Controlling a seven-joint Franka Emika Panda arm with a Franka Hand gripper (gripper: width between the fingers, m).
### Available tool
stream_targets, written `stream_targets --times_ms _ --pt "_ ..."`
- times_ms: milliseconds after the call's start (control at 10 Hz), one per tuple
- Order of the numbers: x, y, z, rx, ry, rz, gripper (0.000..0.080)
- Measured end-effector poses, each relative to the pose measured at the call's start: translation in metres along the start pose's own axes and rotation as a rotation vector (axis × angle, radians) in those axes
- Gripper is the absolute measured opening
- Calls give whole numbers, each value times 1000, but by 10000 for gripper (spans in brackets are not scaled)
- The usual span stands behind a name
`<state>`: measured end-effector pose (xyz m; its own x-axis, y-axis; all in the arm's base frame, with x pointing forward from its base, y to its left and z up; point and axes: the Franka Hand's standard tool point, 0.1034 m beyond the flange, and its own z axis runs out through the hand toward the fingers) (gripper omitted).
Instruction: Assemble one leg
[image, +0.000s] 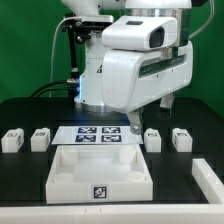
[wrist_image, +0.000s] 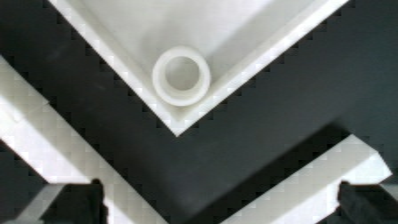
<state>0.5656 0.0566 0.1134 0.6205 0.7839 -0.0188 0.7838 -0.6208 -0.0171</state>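
Smooth white plastic legs (image: 41, 138), matt black table (image: 20, 182)

Black table (image: 20, 195). Marker board (image: 98, 135) flat at centre, several tags up. White square tray (image: 68, 186) just before it, tag on near wall. Round socket (wrist_image: 182, 77) in tray corner. Green backdrop (image: 30, 40).

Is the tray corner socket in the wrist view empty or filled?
Empty: the socket is a bare ring, its hollow showing, nothing seated inside.

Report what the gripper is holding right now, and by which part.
Nothing is held: the gripper is open and empty, over a corner socket of the tray.
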Motion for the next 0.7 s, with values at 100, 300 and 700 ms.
stream_targets --times_ms 100,300,700 --pt "0 0 0 0 0 0 650" --pt "0 0 0 0 0 0 650" --pt "0 0 0 1 0 0 650"
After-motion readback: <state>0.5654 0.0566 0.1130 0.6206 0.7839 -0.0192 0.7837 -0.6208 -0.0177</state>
